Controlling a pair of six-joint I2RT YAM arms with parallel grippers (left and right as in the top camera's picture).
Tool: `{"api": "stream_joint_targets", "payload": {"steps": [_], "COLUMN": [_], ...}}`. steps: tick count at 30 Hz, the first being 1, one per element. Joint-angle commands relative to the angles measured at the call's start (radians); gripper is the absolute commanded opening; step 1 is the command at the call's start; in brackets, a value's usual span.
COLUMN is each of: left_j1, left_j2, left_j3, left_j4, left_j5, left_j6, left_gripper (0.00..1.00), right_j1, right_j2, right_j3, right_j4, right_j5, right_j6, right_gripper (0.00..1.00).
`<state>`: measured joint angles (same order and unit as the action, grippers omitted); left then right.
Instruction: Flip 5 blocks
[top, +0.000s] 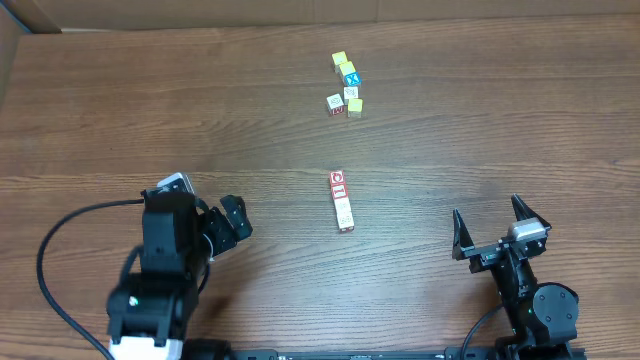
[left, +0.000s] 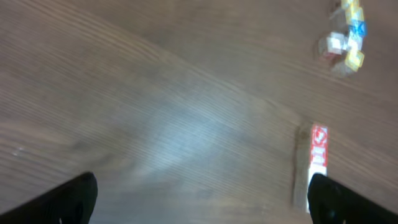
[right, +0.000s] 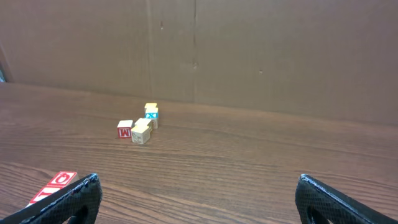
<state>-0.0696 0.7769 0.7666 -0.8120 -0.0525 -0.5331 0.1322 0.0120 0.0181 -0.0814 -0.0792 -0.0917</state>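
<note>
Blocks (top: 343, 203) in a row, both jaws wide apart

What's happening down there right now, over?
Left fingers open, right fingers open, both empty. Row of blocks mid-table, untouched. Nothing in the way.

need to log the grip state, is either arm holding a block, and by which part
Nothing is held. The left gripper and right gripper both stand open and empty, well short of the blocks.

Wood-grain table (top: 200, 120) (dark brown), plain cardboard wall (right: 249, 50) behind it.
</note>
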Motion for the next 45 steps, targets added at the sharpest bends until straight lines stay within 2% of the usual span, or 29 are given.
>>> {"api": "stream_joint_targets", "payload": {"steps": [1, 8, 14, 23, 31, 39, 45], "left_j1": [0.004, 0.004, 0.004, 0.018, 0.082, 0.091, 0.091], "left_j2": [-0.088, -0.239, -0.352, -0.546, -0.718, -0.774, -0.774], "left_j3": [-0.095, -0.232, -0.281, -0.331, -0.478, -0.629, -0.721], "left_j4": [0.148, 0.608, 0.865, 0.909, 0.953, 1.104, 1.124], "left_j5": [0.017, 0.077, 0.087, 0.089, 0.129, 0.136, 0.147], "left_j6": [-0.020, -0.020, -0.020, 0.085, 0.080, 0.080, 0.080], "left_gripper": [1.00, 1.00, 1.00, 1.00, 1.00, 1.00, 1.00], "right_j1": [-0.003, -0.003, -0.003, -0.003, -0.003, -0.003, -0.003], "right_j2": [-0.008, -0.008, -0.008, -0.008, -0.008, -0.008, -0.008], "right_j3": [-0.010, -0.010, -0.010, -0.010, -0.010, -0.010, -0.010], "right_j4": [0.005, 0.005, 0.005, 0.005, 0.005, 0.005, 0.005], "right_j5": [-0.005, -0.005, -0.005, -0.005, -0.005, -0.005, -0.005], "right_j6": [-0.006, -0.006, -0.006, -0.006, -0.006, -0.006, -0.006], "right_gripper": [1.00, 1.00, 1.00, 1.00, 1.00, 1.00, 1.00]}}
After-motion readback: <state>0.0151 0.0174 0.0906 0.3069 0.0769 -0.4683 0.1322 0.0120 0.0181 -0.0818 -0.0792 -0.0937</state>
